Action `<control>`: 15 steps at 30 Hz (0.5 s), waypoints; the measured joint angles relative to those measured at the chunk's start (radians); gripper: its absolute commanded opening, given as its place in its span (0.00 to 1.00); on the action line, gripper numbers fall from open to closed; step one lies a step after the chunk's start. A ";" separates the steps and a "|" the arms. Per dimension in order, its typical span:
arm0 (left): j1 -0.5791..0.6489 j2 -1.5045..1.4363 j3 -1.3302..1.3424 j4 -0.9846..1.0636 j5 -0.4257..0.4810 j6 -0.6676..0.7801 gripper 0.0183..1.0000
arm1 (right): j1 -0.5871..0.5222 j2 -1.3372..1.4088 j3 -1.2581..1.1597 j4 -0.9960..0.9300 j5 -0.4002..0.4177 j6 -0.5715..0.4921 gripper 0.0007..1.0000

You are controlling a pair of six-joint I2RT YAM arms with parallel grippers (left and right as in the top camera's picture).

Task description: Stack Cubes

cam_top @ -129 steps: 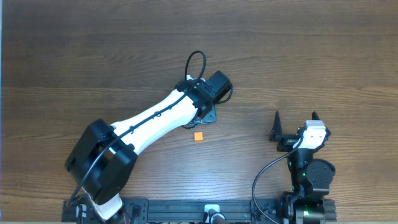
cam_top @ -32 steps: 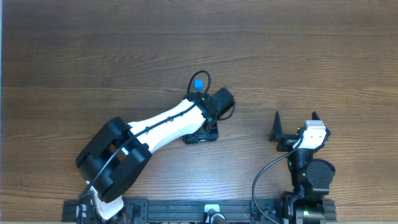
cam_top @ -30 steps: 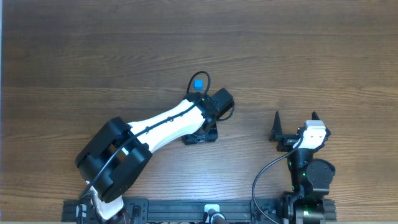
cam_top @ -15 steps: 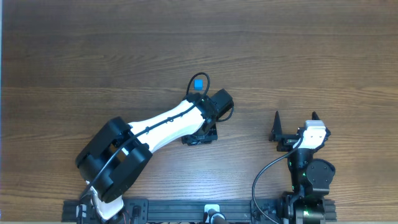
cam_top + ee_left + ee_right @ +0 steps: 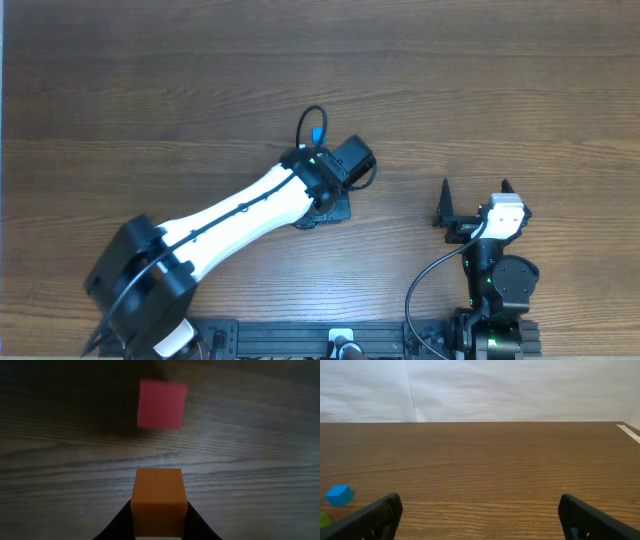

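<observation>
Behind the wood-grain tabletop (image 5: pixel 485 460) hung white sheeting (image 5: pixel 520 390); the left pincer (image 5: pixel 159 507) clamped an orange cube (image 5: pixel 158 487), the right pincer (image 5: pixel 481 512) gaped.

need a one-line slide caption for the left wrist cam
Left gripper clamps an orange cube between its fingers, with a red cube on the wooden table beyond it.

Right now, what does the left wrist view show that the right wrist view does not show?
Left wrist view: the left gripper shut on an orange cube, with a red cube lying on the table beyond it. Right wrist view: the open right gripper, a blue cube, a green thing at the picture's edge, and a white wall behind. Both: the brown wooden table.
</observation>
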 measured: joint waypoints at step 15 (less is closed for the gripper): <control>0.094 0.052 0.221 -0.090 -0.057 0.117 0.13 | 0.000 0.000 0.000 0.000 0.000 0.000 0.99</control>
